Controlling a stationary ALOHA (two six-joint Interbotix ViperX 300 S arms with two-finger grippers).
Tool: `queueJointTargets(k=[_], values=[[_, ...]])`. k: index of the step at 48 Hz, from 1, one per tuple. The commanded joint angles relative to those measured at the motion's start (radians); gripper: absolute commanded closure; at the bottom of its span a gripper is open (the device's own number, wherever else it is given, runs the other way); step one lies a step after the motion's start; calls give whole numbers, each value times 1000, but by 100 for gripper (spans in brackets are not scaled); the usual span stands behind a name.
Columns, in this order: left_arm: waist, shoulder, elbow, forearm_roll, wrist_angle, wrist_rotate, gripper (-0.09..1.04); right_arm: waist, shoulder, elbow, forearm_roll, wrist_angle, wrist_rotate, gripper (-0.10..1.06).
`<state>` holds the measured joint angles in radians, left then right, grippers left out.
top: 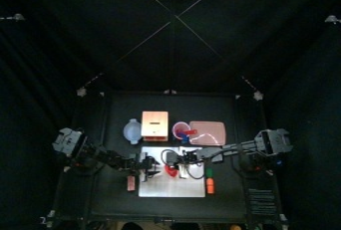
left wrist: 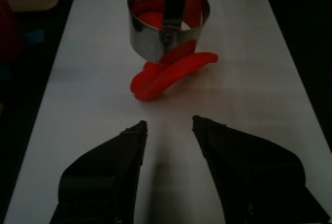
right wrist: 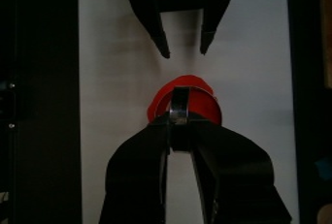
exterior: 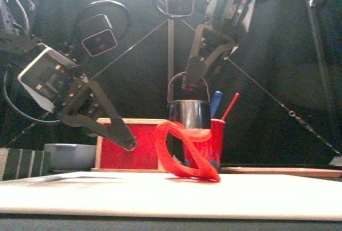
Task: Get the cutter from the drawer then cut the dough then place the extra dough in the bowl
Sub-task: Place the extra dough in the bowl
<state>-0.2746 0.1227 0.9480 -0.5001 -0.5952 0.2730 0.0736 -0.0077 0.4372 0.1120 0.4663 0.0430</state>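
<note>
My right gripper [exterior: 195, 83] is shut on the wire handle of the round metal cutter [exterior: 190, 114] and holds it above the white cutting board [exterior: 160, 190]. A ring of red dough [exterior: 187, 155] hangs from the cutter, its lower end touching the board. In the left wrist view the cutter [left wrist: 165, 19] stands over the folded dough [left wrist: 169, 73]. My left gripper [left wrist: 169, 136] is open just left of the dough, nothing between its jaws; the right wrist view shows the left gripper [right wrist: 182, 34] beyond the dough [right wrist: 195, 97]. The blue-grey bowl [top: 131, 129] sits at the back left.
The wooden box [top: 156, 124] with a red drawer front [exterior: 127, 145] stands behind the board. A pink tray [top: 209, 131] lies at the back right. A red cup [exterior: 217, 135] with toy knives stands right behind the hanging dough.
</note>
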Motion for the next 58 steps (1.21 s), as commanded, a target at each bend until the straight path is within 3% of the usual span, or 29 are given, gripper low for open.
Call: queueJointTargets(k=[1, 26, 36, 58], values=[[-2, -6, -8, 0, -3, 0, 13, -11, -54, -21, -2, 12, -2, 43], [-6, -6, -2, -15, -3, 0, 13, -17, -94, -18, -3, 163, 11, 43], [-6, -12, -5, -15, -3, 0, 13, -17, -129, 77, -26, 167, 71, 43], [2, -25, -52, -15, 21, 3, 13, -18, -264, 385, -72, -120, 115, 43]])
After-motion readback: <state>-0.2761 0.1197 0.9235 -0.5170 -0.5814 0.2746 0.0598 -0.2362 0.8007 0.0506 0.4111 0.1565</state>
